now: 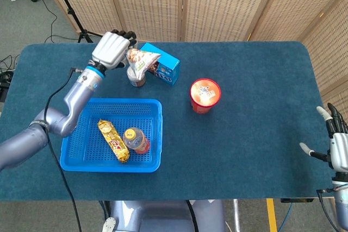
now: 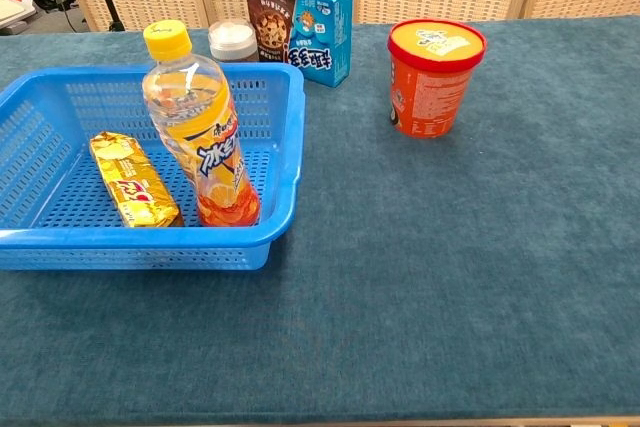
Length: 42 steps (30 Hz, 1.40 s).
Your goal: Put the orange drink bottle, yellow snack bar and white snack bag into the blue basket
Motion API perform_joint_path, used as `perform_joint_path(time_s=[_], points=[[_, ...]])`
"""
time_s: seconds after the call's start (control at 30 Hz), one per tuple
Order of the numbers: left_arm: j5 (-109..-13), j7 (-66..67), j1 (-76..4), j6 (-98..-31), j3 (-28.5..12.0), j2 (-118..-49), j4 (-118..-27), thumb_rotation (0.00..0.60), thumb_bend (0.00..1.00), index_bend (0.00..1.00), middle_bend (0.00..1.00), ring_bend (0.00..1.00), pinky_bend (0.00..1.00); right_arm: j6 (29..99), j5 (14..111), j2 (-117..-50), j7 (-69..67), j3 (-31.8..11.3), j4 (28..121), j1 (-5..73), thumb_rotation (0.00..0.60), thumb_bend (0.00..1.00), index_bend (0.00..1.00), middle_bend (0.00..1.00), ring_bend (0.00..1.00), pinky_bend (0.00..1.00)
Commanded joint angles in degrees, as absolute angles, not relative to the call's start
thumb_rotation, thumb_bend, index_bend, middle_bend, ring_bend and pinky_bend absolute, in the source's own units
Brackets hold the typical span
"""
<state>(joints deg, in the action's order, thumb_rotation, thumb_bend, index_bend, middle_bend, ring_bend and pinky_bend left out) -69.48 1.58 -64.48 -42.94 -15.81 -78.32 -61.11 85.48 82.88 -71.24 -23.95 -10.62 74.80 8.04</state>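
White snack bag (image 1: 140, 58), gripped by the left hand (image 1: 111, 49), hangs beyond the blue basket (image 1: 154, 107) (right hand (image 1: 338, 148) open, far off).

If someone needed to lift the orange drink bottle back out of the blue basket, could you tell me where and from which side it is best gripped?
Probably around the upper body just under the yellow cap, from above or the right. The orange drink bottle stands upright near the right wall of the blue basket, the yellow snack bar lies close on its left, and its top rises clear of the rim.
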Motion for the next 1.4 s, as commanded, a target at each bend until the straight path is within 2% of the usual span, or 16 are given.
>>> perform_joint_path(time_s=[0.03,0.23,0.47,0.63,0.83,0.93,1.17,1.4], points=[[-68.07,10.22,-55.85,-50.26,-13.68,-64.67,-83.16,0.6,0.42,0.7,0.32,0.32,0.34,85.61,83.03,-71.17,-23.63,-10.5,75.11,8.04,0.6,0.16,0.11,0.0,0.0,0.13],[-67.95,13.76,-52.9,-53.61,-12.81,-60.82,-93.43,0.6,0.42,0.71,0.32,0.32,0.34,86.02,82.99,-70.95,-23.65,-10.58,75.46,7.93,0.6,0.16,0.11,0.0,0.0,0.13],[-70.25,16.79,-49.26,-55.6,-9.77,-56.97,-103.48,0.6,0.42,0.71,0.32,0.32,0.34,86.35,82.73,-70.62,-24.61,-10.76,75.45,7.71,0.6,0.16,0.11,0.0,0.0,0.13],[-72.7,18.77,-46.74,-56.22,-6.94,-55.22,-106.32,0.6,0.42,0.71,0.32,0.32,0.34,86.57,82.79,-70.37,-25.2,-10.9,75.5,7.72,0.6,0.16,0.11,0.0,0.0,0.13],[-73.71,17.69,-45.41,-54.84,-5.36,-54.54,-107.14,0.6,0.38,0.69,0.31,0.32,0.34,86.73,83.11,-70.38,-25.02,-10.74,75.79,7.77,0.6,0.16,0.11,0.0,0.0,0.13],[-75.23,17.07,-44.53,-54.7,-4.54,-53.79,-107.46,0.6,0.35,0.64,0.27,0.31,0.34,87.0,83.28,-70.39,-24.81,-10.67,76.04,7.72,0.6,0.16,0.11,0.0,0.0,0.13],[-77.44,16.48,-42.97,-54.07,-3.08,-52.23,-107.97,0.6,0.27,0.41,0.08,0.19,0.34,87.02,83.31,-70.26,-24.68,-10.7,76.36,7.82,0.6,0.16,0.11,0.0,0.0,0.13],[-78.18,15.44,-41.18,-54.39,-2.45,-51.0,-108.25,0.6,0.23,0.3,0.0,0.11,0.29,87.28,83.51,-70.24,-24.27,-10.63,76.65,7.84,0.6,0.16,0.11,0.0,0.0,0.13]])
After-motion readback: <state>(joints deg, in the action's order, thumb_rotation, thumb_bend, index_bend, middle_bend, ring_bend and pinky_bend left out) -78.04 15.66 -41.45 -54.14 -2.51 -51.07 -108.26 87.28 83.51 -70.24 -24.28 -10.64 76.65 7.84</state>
